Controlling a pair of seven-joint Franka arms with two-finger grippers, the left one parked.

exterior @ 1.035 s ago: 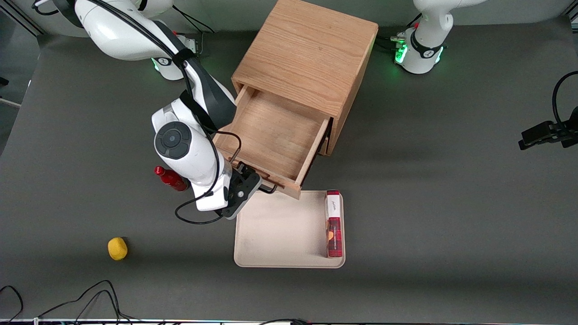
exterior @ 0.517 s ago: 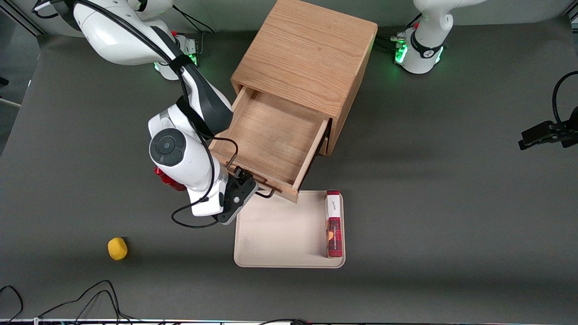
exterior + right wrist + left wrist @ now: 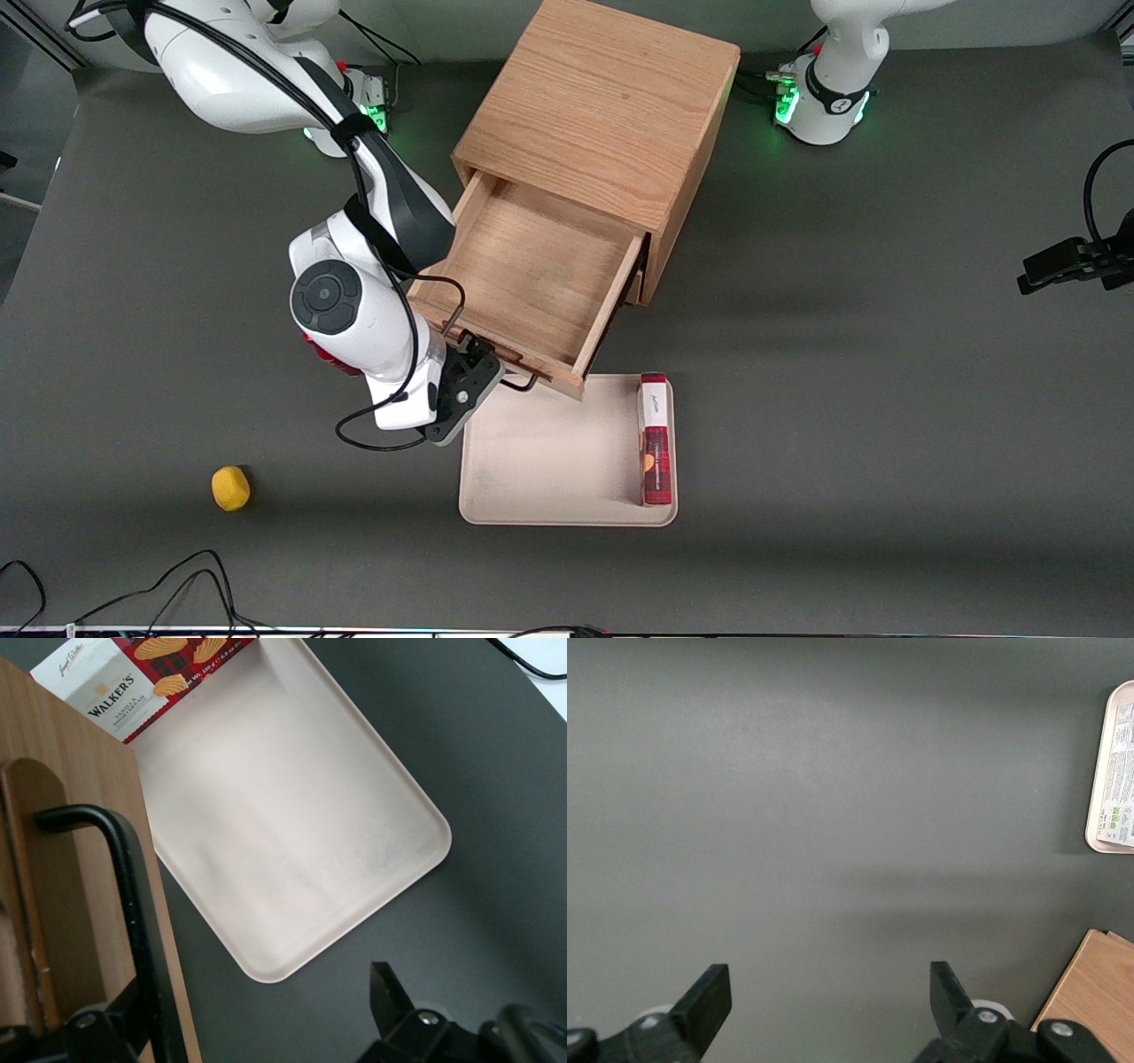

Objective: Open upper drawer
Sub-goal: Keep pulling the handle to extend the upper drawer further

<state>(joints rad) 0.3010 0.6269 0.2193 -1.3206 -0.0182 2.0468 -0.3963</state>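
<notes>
The upper drawer (image 3: 532,275) stands pulled well out of the light oak cabinet (image 3: 602,106), and its shallow tray is bare. Its black wire handle (image 3: 523,383) is on the front that faces the camera. My right gripper (image 3: 483,377) is at the handle's end, at drawer-front height. In the right wrist view the gripper (image 3: 257,992) is open wide. The handle (image 3: 133,895) runs just inside one finger (image 3: 111,1028), against the drawer front (image 3: 80,930). The other finger (image 3: 390,997) hangs over the dark table.
A beige tray (image 3: 549,461) lies just in front of the open drawer with a red biscuit box (image 3: 656,439) along one edge; both show in the right wrist view (image 3: 292,833) (image 3: 133,673). A red bottle (image 3: 323,357) lies under my arm. A yellow lump (image 3: 230,487) lies nearer the camera.
My arm and gripper have shifted a little toward the working arm's end of the table. The drawer front shifted slightly the same way. The drawer stays pulled out.
</notes>
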